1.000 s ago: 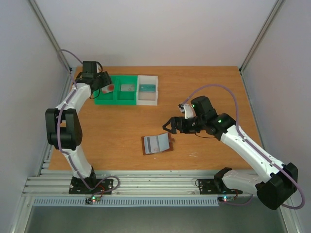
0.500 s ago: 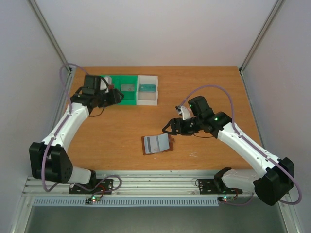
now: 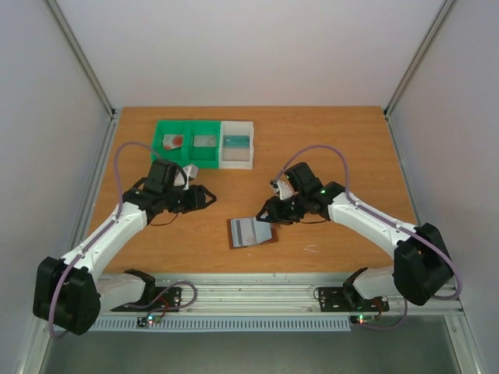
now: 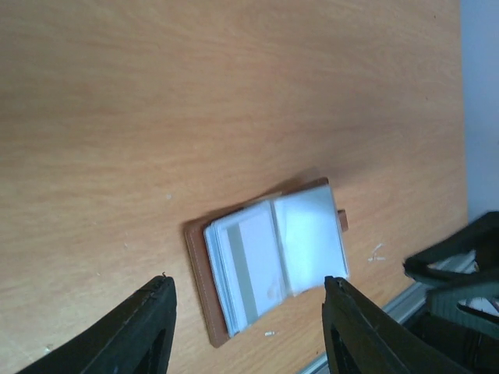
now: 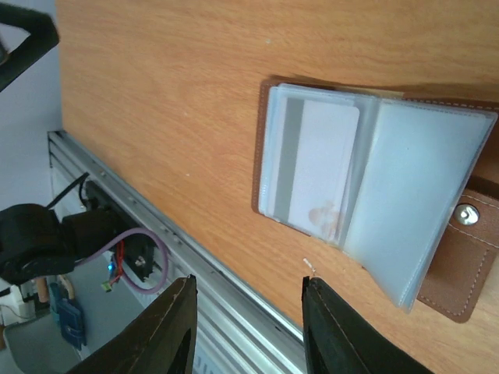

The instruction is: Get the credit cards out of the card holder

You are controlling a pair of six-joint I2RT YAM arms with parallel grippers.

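The brown card holder (image 3: 245, 232) lies open on the table near the front edge, its clear sleeves fanned out. A whitish credit card (image 5: 316, 167) with a grey stripe sits in the top sleeve, and the same card (image 4: 253, 269) shows in the left wrist view. The round snap stud (image 5: 466, 214) is on the holder's tab. My left gripper (image 3: 209, 199) hovers open to the left of the holder, apart from it. My right gripper (image 3: 265, 215) is open at the holder's upper right corner. Neither gripper holds anything.
A green bin (image 3: 187, 158) and a white bin (image 3: 236, 162) stand at the back left. Each compartment holds a card, one of them marked red (image 3: 173, 141). The aluminium rail (image 5: 179, 257) runs along the table's near edge just past the holder.
My left arm has swung from the green bin down toward the card holder. The right gripper has moved down beside the holder and its jaws have narrowed.
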